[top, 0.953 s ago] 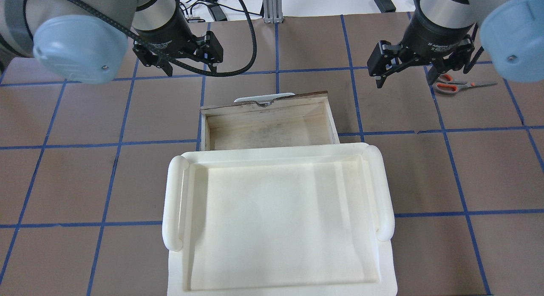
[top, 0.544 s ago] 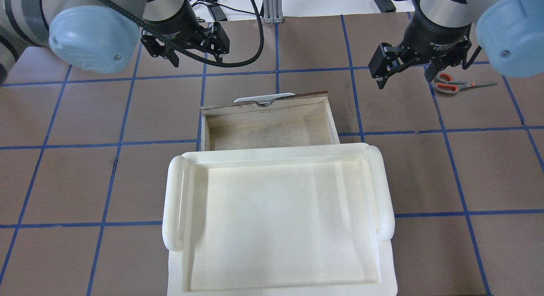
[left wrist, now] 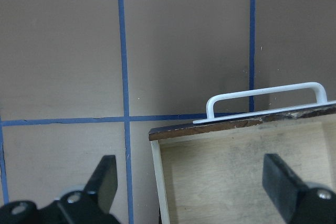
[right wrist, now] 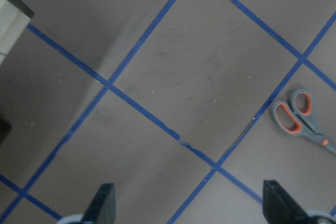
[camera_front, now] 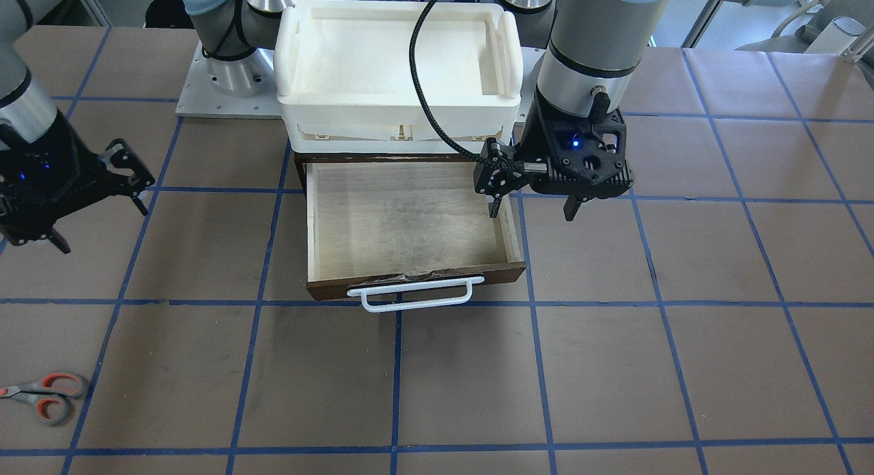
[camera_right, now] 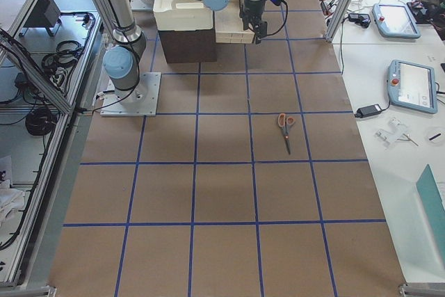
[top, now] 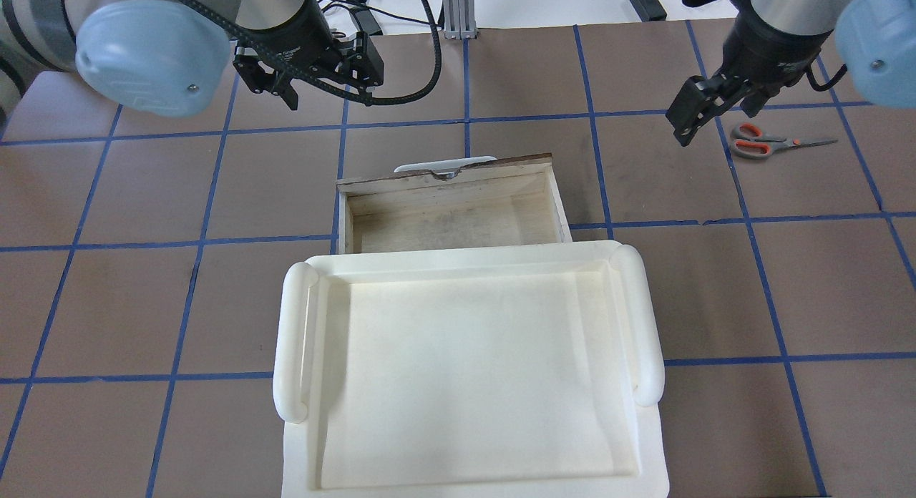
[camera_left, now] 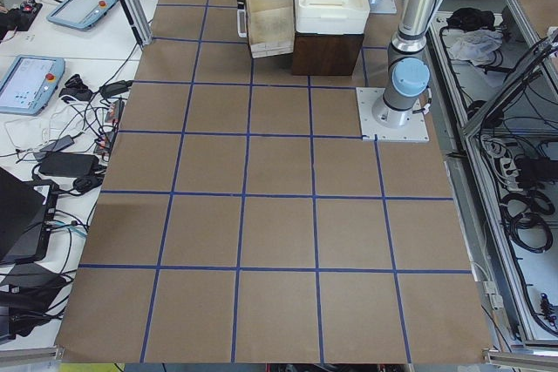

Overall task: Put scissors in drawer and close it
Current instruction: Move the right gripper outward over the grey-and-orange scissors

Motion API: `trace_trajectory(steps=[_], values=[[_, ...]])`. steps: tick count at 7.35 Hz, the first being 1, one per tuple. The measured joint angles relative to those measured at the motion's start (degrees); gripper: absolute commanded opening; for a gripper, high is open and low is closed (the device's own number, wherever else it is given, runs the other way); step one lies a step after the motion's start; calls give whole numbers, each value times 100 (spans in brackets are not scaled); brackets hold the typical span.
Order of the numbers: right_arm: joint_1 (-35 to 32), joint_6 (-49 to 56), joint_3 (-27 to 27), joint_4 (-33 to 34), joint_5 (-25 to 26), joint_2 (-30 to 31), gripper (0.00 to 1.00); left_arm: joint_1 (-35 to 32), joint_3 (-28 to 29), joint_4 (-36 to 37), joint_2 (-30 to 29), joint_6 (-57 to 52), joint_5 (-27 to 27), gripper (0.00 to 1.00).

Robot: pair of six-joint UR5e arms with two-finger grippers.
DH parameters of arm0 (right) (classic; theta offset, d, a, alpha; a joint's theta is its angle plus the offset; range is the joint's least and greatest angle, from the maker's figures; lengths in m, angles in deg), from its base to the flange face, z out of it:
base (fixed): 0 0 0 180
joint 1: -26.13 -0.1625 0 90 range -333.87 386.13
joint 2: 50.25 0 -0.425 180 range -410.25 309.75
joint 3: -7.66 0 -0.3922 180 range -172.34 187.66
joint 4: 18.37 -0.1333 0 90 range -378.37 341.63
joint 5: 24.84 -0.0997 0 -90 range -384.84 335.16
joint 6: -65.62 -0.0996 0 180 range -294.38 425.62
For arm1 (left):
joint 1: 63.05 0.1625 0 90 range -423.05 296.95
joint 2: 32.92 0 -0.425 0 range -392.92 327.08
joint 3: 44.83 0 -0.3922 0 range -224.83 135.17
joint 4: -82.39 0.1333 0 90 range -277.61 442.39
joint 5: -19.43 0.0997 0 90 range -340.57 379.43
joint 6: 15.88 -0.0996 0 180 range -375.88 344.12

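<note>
The scissors lie flat on the brown table at the far right, grey handles with orange-red lining; they also show in the front view, the right wrist view and the exterior right view. The wooden drawer stands pulled open and empty, its white bar handle on the far side. My right gripper is open and empty above the table, just left of the scissors. My left gripper is open and empty, beyond the drawer's left front corner.
A white plastic bin sits on top of the dark cabinet behind the drawer, also in the front view. Blue tape lines grid the brown table. Cables, tablets and a post stand along the far edge.
My right gripper has moved right toward the scissors and turned. My left gripper has shifted a little farther from the drawer. Scissors and drawer have not moved.
</note>
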Motion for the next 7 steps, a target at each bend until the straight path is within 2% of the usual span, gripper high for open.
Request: trace_trajectory(steps=[2,4,7], values=[[309,1431,1,674,-3,-449,100,5,-194,-73,210,87,20,100],[606,2497,-10,997,-66,-992,100,13,-348,-96,411,110,57,100],[1055,4181,-26,1753,-315,-1742,100,19,-331,-122,448,298,65,100]])
